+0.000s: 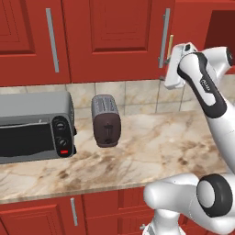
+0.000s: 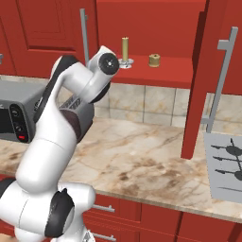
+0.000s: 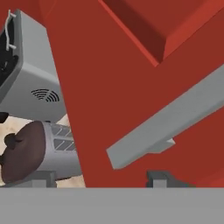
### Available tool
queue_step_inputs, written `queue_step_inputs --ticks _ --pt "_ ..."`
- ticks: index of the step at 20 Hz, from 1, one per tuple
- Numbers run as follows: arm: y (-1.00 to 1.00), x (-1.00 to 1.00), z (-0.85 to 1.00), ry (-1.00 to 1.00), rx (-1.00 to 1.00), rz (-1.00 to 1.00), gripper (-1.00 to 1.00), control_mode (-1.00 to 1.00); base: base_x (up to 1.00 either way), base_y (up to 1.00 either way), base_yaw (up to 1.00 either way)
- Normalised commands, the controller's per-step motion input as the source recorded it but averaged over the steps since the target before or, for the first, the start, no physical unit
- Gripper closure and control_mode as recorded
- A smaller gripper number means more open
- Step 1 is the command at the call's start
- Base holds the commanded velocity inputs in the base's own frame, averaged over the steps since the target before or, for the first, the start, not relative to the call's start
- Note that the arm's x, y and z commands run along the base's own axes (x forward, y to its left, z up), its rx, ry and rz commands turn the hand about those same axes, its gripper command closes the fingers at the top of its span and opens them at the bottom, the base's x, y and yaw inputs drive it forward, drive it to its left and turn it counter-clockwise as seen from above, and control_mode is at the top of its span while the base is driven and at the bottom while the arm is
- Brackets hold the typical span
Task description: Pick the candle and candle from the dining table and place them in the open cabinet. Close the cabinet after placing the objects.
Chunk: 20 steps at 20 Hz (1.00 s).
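Both candles placed: stick candle [image 2: 125, 48] on dish and squat brass candle [image 2: 154, 60] sit on cabinet shelf [image 2: 160, 71]. You have door closing left. Gripper [image 3: 100, 180] at bar handle [image 3: 170, 127], fingers apart, empty.

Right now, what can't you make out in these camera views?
- Stick candle: in the left base view the gripper hides the dish and foot.
- Toaster oven: cut off by the left edge.
- Stove: cut off by the right edge.
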Motion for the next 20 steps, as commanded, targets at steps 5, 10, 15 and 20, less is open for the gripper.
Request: queue_step_inputs --ticks 5,10,15,20 --pt "-0.3 -0.08 0.0 0.0 0.0 -0.06 -1.0 -1.0 0.0 0.0 0.0" --pt "-0.21 -0.22 0.03 -0.08 0.0 0.0 -1.0 -1.0 0.0 0.0 0.0" --pt "-0.04 -0.37 0.01 -0.23 0.0 0.01 -1.0 -1.0 0.0 0.0 0.0" --pt "-0.02 -0.36 0.01 -0.26 -0.04 0.06 -1.0 -1.0 0.0 0.0 0.0"
